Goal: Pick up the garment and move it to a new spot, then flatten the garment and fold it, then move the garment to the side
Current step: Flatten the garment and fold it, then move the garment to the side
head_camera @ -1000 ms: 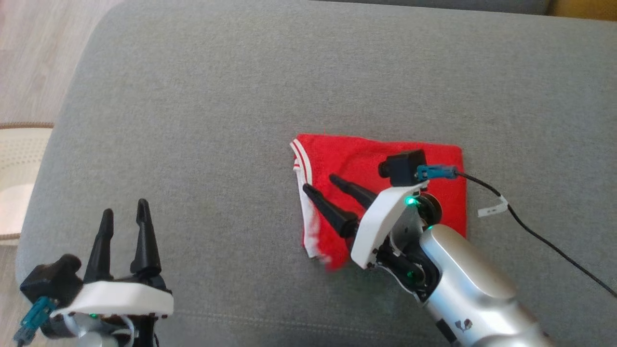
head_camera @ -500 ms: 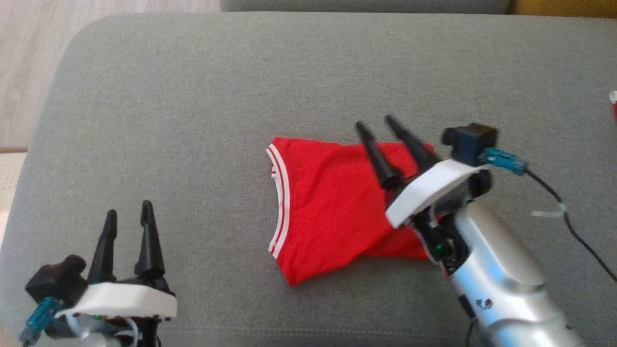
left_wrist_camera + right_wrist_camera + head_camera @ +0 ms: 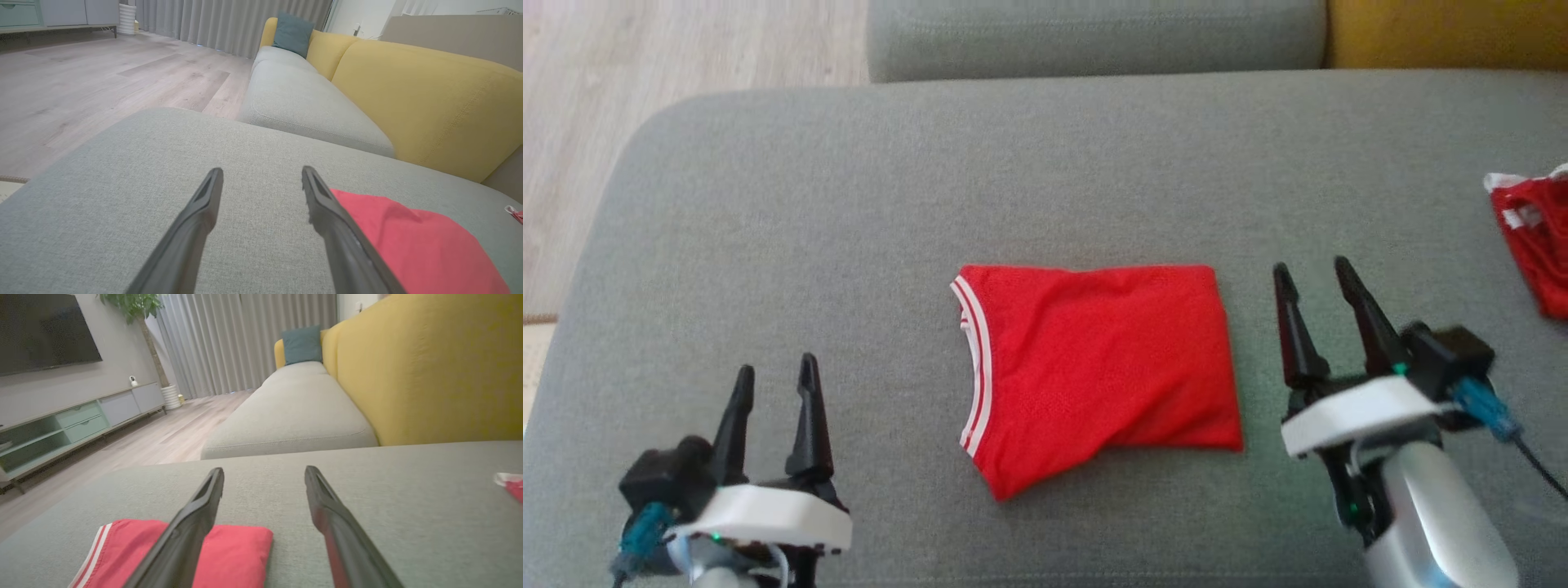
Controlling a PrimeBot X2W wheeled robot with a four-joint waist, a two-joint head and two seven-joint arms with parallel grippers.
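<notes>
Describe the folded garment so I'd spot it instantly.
On the grey sofa cushion, near its middle, lies the folded red garment. Unlike the crumpled red cloth at the far right, it is a flat, neat rectangle with white-striped trim.

Matt red fine-knit cloth on the garment [image 3: 1094, 359], edged with white ribbed banding, over coarse grey woven fabric of the sofa cushion [image 3: 849, 204]. Dull black plastic on the fingers [image 3: 809, 416] of the left hand [image 3: 775, 366] and right hand [image 3: 1312, 266], smooth white casing behind, satin silver shell on the right forearm [image 3: 1429, 514]. Pale wood-grain planks, faintly sheened, for the floor [image 3: 645, 49]; matt yellow upholstery on the backrest [image 3: 429, 102].
</notes>
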